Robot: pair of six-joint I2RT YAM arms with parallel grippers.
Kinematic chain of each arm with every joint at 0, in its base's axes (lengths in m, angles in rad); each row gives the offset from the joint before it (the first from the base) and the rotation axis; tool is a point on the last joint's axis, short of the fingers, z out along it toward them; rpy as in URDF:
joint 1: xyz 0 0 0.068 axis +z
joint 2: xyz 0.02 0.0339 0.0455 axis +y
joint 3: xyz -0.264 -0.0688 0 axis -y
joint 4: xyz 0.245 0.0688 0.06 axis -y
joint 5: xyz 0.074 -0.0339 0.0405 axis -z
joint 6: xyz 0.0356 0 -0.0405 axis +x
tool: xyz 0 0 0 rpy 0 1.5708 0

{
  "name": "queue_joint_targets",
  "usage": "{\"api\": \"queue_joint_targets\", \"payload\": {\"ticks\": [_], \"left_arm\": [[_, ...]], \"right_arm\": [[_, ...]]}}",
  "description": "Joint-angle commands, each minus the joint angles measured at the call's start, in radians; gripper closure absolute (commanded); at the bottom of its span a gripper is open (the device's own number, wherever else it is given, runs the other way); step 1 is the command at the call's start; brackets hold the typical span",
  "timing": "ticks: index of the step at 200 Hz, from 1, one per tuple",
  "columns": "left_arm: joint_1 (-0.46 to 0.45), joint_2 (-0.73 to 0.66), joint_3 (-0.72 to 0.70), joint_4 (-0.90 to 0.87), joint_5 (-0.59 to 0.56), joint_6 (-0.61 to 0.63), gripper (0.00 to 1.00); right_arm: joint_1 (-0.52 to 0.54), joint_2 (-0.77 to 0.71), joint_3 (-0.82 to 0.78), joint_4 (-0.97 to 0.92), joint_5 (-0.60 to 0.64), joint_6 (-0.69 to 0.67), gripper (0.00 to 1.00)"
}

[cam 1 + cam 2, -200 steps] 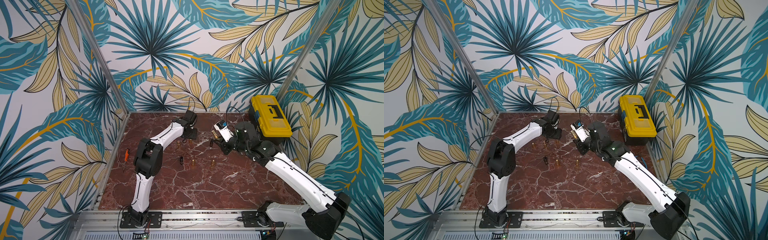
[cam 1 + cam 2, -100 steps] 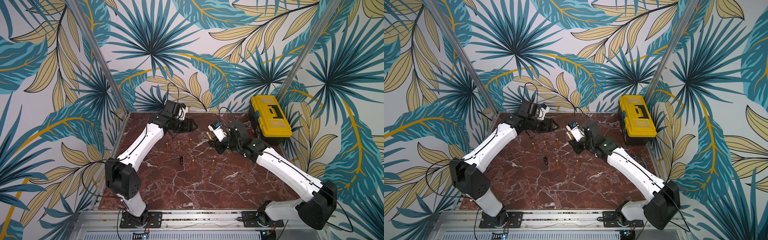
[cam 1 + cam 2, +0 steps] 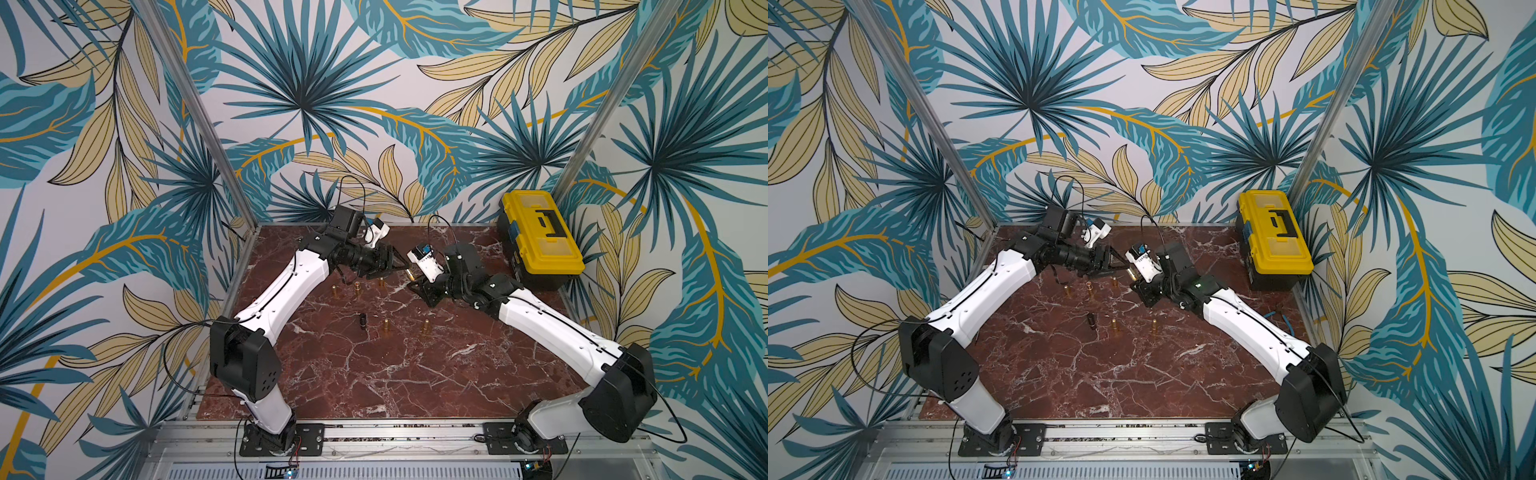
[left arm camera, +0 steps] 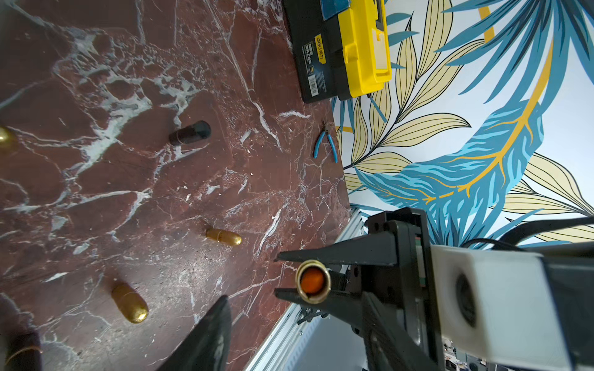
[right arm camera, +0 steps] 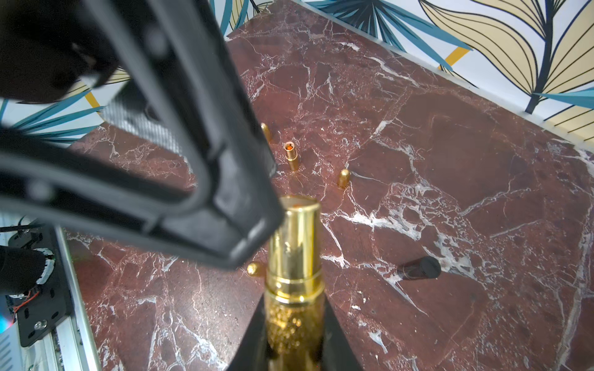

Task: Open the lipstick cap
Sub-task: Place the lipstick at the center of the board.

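- The gold lipstick (image 5: 294, 257) is up in the air over the back half of the desk (image 3: 374, 374), in the gap between the two arms and not resting on anything.
- The right hand (image 4: 283, 274) has it pinched by the textured base, one finger on each side. The rest of the tube sticks out past the tips.
- Looking down the tube from the left wrist view, you can see the orange stick inside a bare gold rim. So imo the cap is already off this one, and I can't spot a cap on it anywhere.
- The key bit: the long axis runs pretty much level, from the right hand straight toward the left hand (image 3: 397, 268), with the open end facing it. That makes the left arm the one nearer the business end, and anything going on or off has to slide along that line.
- One left finger (image 5: 231, 225) sits just beside the open tip, off to the side rather than around it. Whether it's touching, I can't say.
- I only get a decent look at that one finger of the left hand. So I can't tell how far apart it's spread, or whether it's carrying the cap.
- Down on the desk there's a closed-looking gold tube (image 4: 128, 303), an open gold tube (image 5: 291, 155) and a black tube (image 4: 189, 133).
- A yellow toolbox (image 3: 540, 237) sits in the back corner on the right arm's side.
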Motion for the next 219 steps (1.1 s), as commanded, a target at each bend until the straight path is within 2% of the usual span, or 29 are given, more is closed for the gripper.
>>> {"api": "queue_joint_targets", "payload": {"ticks": [1, 31, 89, 164, 183, 219], "left_arm": [[-0.013, -0.012, -0.011, 0.003, 0.039, 0.002, 0.36], [-0.024, 0.005, -0.001, 0.003, 0.022, 0.003, 0.38], [-0.028, 0.026, 0.03, 0.001, 0.034, 0.006, 0.47], [-0.028, 0.053, 0.062, 0.003, -0.001, 0.012, 0.49], [-0.028, 0.061, 0.068, 0.003, 0.001, 0.013, 0.58], [-0.028, 0.057, 0.064, 0.002, 0.002, 0.009, 0.64]], "right_arm": [[0.006, 0.025, 0.021, 0.031, -0.019, 0.021, 0.97], [0.011, 0.039, 0.034, 0.023, -0.026, 0.015, 0.97], [0.014, 0.056, 0.038, 0.021, -0.027, 0.016, 0.97], [0.023, 0.068, 0.036, 0.03, -0.044, 0.022, 0.97], [0.023, 0.073, 0.034, 0.03, -0.038, 0.024, 0.97], [0.024, 0.072, 0.028, 0.03, -0.033, 0.022, 0.97]]}}
